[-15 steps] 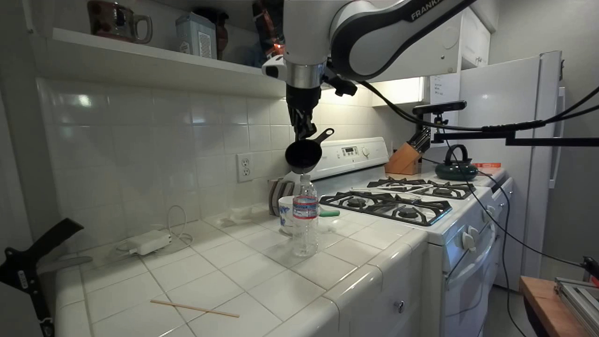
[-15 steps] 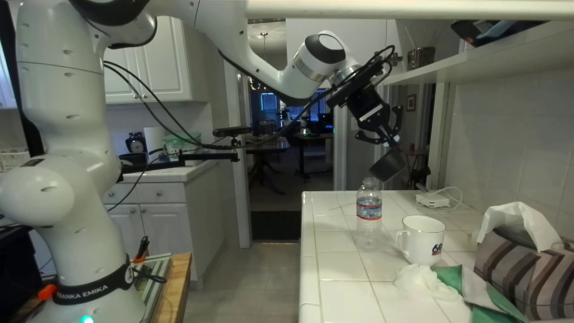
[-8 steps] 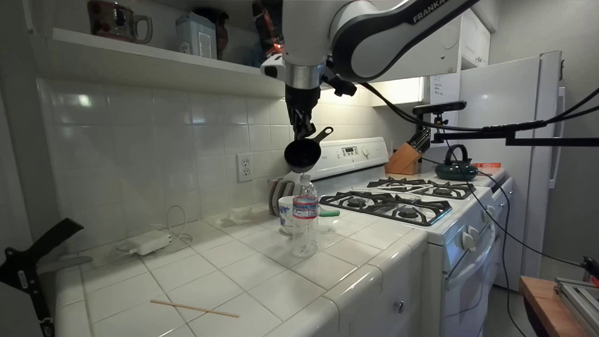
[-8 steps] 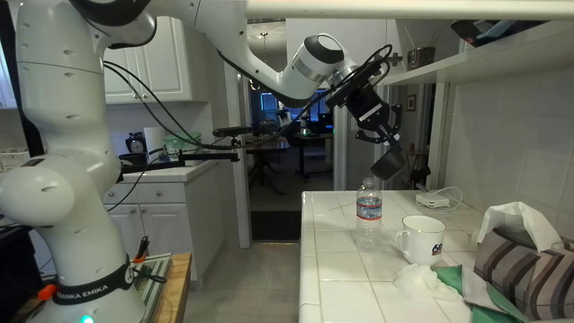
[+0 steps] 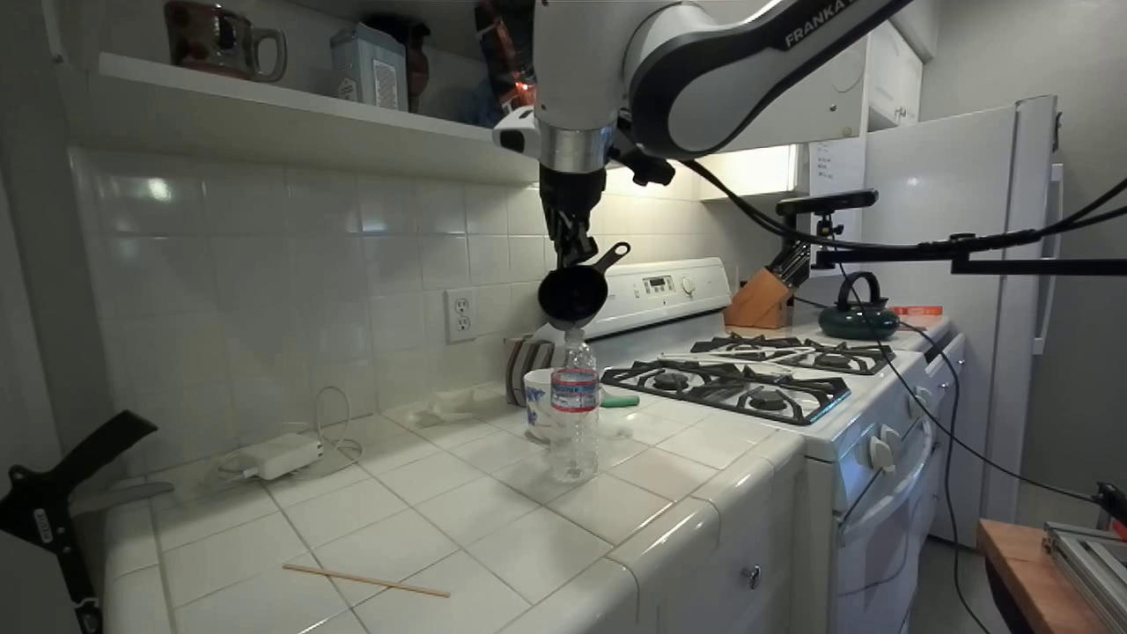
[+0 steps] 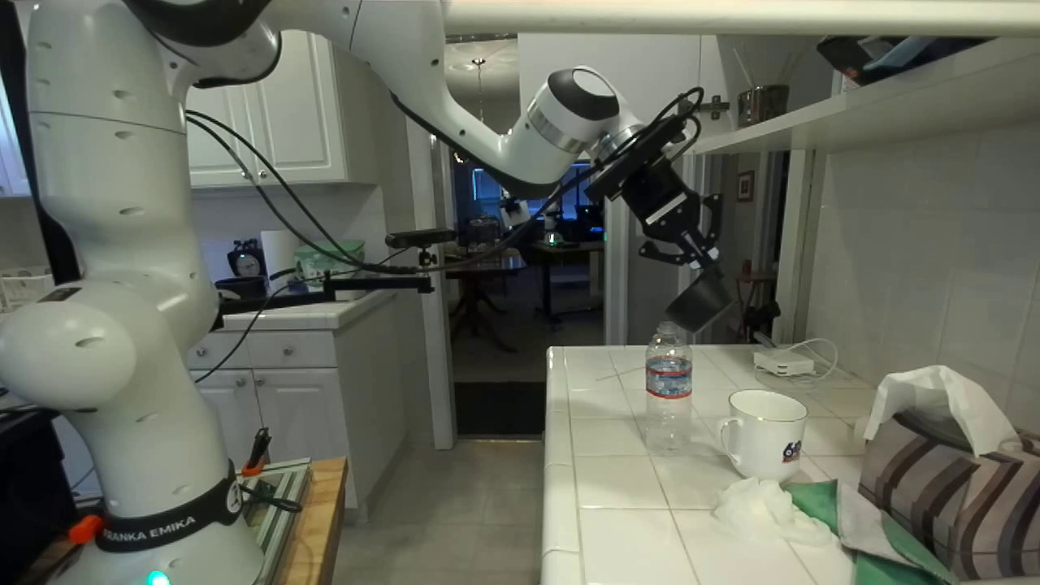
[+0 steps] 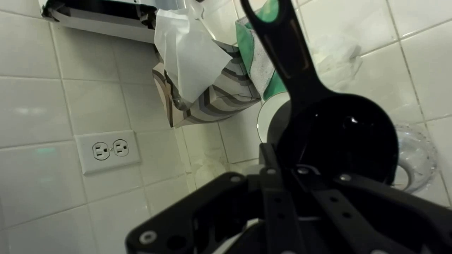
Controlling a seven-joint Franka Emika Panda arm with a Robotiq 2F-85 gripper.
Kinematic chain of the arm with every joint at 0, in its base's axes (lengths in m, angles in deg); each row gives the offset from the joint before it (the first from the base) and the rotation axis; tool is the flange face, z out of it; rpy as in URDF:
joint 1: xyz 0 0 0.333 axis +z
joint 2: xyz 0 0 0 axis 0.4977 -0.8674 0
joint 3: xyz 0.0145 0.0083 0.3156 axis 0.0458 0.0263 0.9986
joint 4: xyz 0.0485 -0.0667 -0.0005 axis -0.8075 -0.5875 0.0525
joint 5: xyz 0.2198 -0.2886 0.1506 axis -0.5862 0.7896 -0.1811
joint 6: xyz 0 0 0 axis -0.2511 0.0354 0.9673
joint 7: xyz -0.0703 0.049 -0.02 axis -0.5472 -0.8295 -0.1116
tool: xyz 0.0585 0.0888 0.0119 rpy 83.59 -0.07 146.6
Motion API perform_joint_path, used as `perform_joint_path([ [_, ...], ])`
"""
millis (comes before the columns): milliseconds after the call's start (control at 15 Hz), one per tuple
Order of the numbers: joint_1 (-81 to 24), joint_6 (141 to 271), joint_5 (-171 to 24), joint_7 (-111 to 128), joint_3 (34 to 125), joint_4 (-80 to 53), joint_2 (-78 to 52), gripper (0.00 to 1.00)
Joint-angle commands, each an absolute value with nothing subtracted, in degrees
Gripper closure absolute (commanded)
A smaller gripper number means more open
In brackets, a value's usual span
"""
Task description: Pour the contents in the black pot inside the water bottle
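Looks like the pouring step: emptying into the water bottle (image 6: 669, 382) out of the black pot (image 6: 700, 302), gripped aloft by the pincer (image 6: 707, 260). Cannot make out any running stream; shows only glints inside the pot in the wrist view, perhaps wetness. Probably calls next for centring the low lip over the narrow mouth, tilting gently further, then levelling off once drained.

Left to right in an exterior view, begins with the bottle, below the pincer and slightly left of it: stands upright on the counter (image 6: 617, 487), with a vertical long axis and an uncapped mouth pointing up. Follows with the pot, just beneath the pincer: pinched between narrowed fingers (image 7: 270, 158), apparently by its wall near the rim, not by the handle (image 5: 607, 259). Tilts, with the lowest part of its rim at the bottle's mouth, too close to judge as touching or apart. Turns a round, dark opening (image 5: 572, 295) toward the camera in an exterior view, with a long axis, lip to handle, slanting up and rightward beside the pincer. Ends farther right, lower than the pincer, with a white mug (image 6: 764, 435) near the bottle.
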State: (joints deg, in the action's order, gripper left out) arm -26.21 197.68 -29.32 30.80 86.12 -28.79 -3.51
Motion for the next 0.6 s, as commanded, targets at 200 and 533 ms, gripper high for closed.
perform_joint_path([
  [200, -25.9, 198.2, -25.6, 28.0, 86.3, -31.5, -1.4, 0.99],
  [533, -25.8, 198.4, -24.4, 26.9, 86.4, -32.5, -0.7, 0.99],
])
